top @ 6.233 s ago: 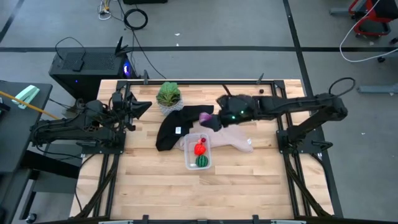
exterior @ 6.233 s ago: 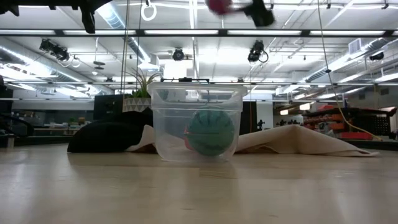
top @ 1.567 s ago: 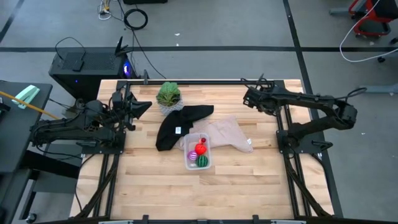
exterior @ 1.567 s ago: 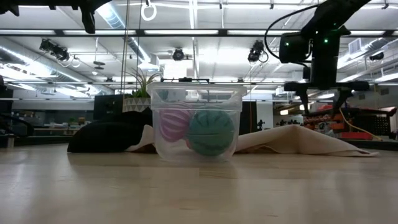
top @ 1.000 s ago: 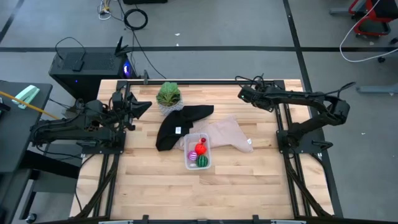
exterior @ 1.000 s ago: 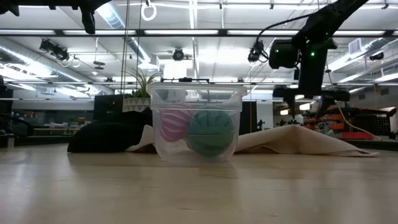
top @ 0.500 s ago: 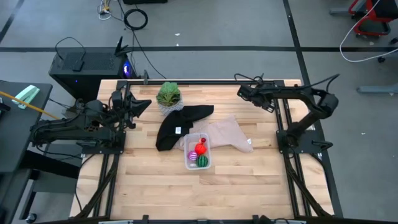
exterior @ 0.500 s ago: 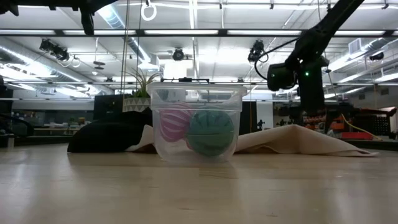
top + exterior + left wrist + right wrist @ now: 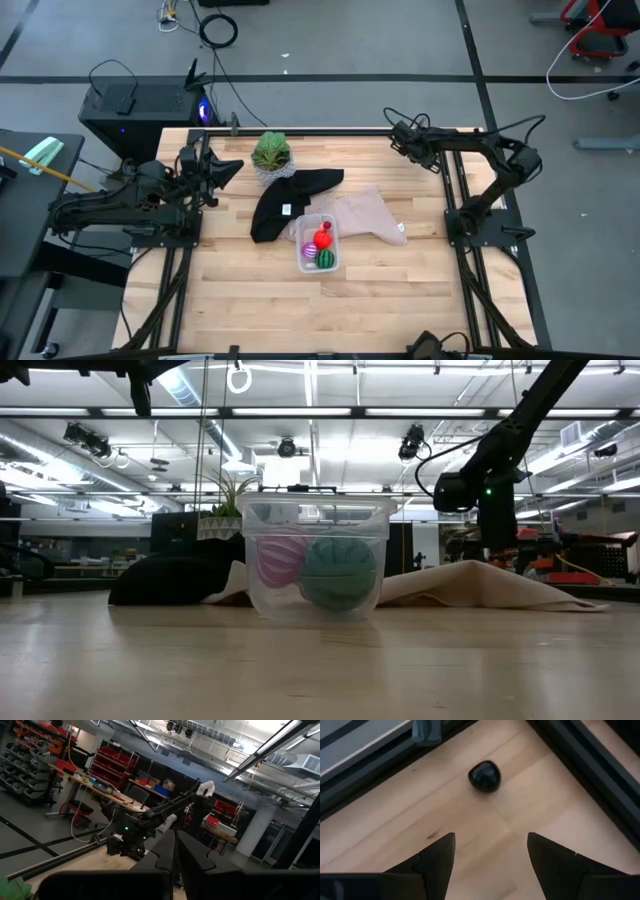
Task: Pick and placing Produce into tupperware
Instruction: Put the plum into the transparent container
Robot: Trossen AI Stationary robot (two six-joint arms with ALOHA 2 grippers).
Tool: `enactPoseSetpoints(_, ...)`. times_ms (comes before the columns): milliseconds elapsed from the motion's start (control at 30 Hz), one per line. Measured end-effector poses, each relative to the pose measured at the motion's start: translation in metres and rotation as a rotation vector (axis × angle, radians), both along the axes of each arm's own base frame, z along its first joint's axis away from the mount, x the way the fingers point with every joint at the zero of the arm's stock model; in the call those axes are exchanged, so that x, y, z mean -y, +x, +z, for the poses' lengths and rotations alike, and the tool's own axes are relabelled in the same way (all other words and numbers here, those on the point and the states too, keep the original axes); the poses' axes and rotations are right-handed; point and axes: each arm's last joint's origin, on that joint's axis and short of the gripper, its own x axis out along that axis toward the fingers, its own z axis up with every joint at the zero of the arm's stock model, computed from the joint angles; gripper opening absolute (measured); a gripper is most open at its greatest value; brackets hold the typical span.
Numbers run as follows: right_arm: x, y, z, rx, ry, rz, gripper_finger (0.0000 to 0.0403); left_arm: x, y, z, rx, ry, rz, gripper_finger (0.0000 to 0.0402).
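Retreating to the back corner — right end effector, empty.

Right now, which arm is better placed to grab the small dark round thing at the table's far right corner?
Right. Its open right gripper points at the dark round thing close ahead. The left gripper sits shut at the left edge of the table, far from it.

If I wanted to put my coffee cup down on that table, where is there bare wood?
The near strip below the tupperware is bare, as are both near corners. The middle is crowded: black cloth, beige cloth and plant. The right end effector hangs over the far right corner, by a small black object.
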Motion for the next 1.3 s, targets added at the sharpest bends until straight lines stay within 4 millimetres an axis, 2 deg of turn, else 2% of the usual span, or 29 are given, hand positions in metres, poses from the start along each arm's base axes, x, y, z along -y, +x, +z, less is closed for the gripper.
enactPoseSetpoints(600,0.028,-0.02,0.006,0.144,-0.02,-0.129,0.0254,0.0,0.0,0.0,0.0,0.0,0.0,0.0026)
enactPoseSetpoints(800,0.031,-0.021,0.009,0.184,0.017,-0.139,0.0254,0.0,0.0,0.0,-0.001,0.0,0.0,0.0019)
enactPoseSetpoints(1033,0.033,-0.02,0.011,0.189,0.008,-0.148,0.0253,0.0,0.0,0.0,-0.001,0.0,0.0,0.0027)
enactPoseSetpoints(1167,0.033,-0.02,0.012,0.209,-0.001,-0.189,0.0243,0.0,0.0,0.0,-0.001,-0.001,0.0,0.0028)
enactPoseSetpoints(1300,0.039,-0.016,0.022,0.231,-0.018,-0.183,0.0219,0.0,0.0,0.0,-0.001,-0.001,0.0,0.0022)
